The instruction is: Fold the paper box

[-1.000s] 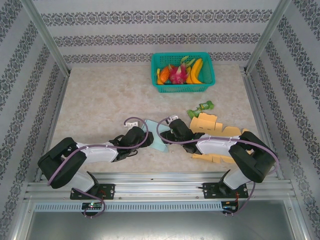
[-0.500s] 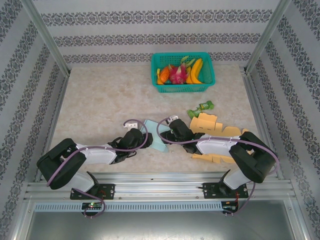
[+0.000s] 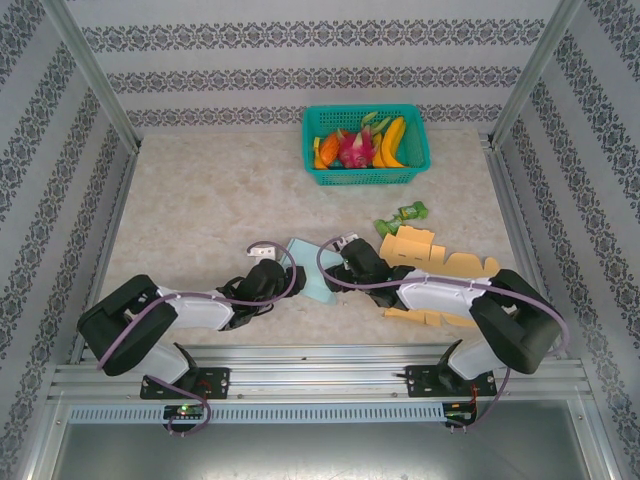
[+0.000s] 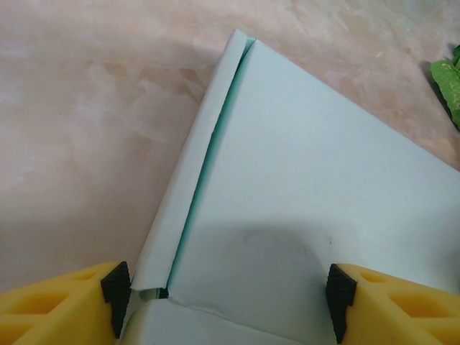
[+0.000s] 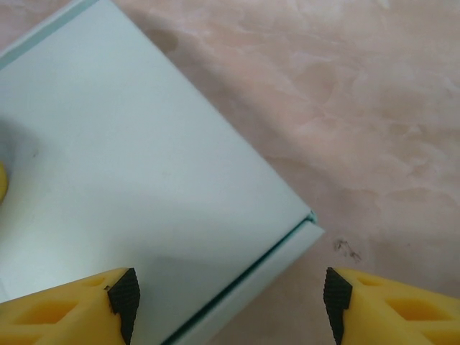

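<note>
The paper box (image 3: 312, 270) is a pale teal, partly folded sheet lying flat on the table between both grippers. My left gripper (image 3: 285, 278) comes at it from the left and my right gripper (image 3: 336, 268) from the right. In the left wrist view the paper box (image 4: 302, 187) shows a side flap (image 4: 190, 180) folded along its left edge. My left gripper (image 4: 227, 295) stands open over the panel, its left pad beside that flap. In the right wrist view my right gripper (image 5: 228, 296) is open over a corner of the paper box (image 5: 129, 165); its right pad (image 5: 335, 295) is above bare table.
A teal basket (image 3: 418, 172) of toy fruit stands at the back. A green wrapper (image 3: 402, 215) and yellow cardboard pieces (image 3: 432, 250) lie right of the box, with more yellow card (image 3: 430, 317) under the right arm. Aluminium rails edge the table.
Both arms have shifted slightly around the box, the right elbow moving a little right. The box stays where it was, and both grippers remain open.
</note>
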`<move>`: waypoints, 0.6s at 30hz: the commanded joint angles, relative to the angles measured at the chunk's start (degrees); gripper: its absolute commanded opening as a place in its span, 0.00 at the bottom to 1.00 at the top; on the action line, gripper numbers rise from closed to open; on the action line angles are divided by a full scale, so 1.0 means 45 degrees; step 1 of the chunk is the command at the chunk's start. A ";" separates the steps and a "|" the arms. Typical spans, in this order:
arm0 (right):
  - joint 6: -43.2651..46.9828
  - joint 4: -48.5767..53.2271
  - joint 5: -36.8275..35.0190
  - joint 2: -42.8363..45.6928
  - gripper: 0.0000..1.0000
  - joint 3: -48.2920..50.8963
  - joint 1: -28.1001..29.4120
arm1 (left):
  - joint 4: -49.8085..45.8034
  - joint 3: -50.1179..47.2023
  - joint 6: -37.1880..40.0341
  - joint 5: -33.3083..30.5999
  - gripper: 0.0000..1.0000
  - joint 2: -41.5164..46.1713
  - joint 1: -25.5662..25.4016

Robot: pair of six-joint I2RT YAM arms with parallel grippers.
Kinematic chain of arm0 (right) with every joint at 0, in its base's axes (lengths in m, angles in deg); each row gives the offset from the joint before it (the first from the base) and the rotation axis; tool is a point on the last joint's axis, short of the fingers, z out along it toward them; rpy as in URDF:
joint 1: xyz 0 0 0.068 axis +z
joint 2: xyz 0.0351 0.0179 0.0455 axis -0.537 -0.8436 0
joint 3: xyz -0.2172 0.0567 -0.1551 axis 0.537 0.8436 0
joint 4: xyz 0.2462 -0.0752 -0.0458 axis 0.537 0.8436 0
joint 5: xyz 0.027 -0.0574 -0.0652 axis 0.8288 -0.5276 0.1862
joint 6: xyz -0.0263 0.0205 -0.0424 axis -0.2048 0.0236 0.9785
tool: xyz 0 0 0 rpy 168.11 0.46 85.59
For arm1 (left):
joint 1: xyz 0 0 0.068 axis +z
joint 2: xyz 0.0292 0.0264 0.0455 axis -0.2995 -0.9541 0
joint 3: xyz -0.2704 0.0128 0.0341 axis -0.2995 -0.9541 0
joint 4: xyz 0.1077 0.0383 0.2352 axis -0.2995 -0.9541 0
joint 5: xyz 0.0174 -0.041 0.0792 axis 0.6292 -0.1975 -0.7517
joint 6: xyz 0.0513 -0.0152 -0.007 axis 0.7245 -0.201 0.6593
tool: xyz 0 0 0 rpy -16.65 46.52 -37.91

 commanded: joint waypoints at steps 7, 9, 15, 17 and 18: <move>0.0005 0.1627 -0.0004 0.1815 0.71 -0.0142 0.0175 | -0.2726 -0.0747 0.0330 -0.0430 0.73 -0.0743 -0.0074; -0.0371 0.1960 -0.0313 0.2443 0.71 -0.0041 0.0321 | -0.2883 -0.0727 0.0357 -0.0458 0.73 -0.0557 -0.0076; -0.2415 0.2388 -0.1524 0.4613 0.69 0.0967 0.1509 | -0.3140 -0.0734 0.0357 -0.0558 0.73 -0.0200 -0.0074; -0.3048 0.1891 -0.1773 0.5149 0.68 0.1579 0.1988 | -0.3130 -0.0707 0.0356 -0.0513 0.73 -0.0225 -0.0069; -0.3351 0.1711 -0.1817 0.5319 0.67 0.1811 0.2128 | -0.3122 -0.0690 0.0356 -0.0499 0.73 -0.0250 -0.0073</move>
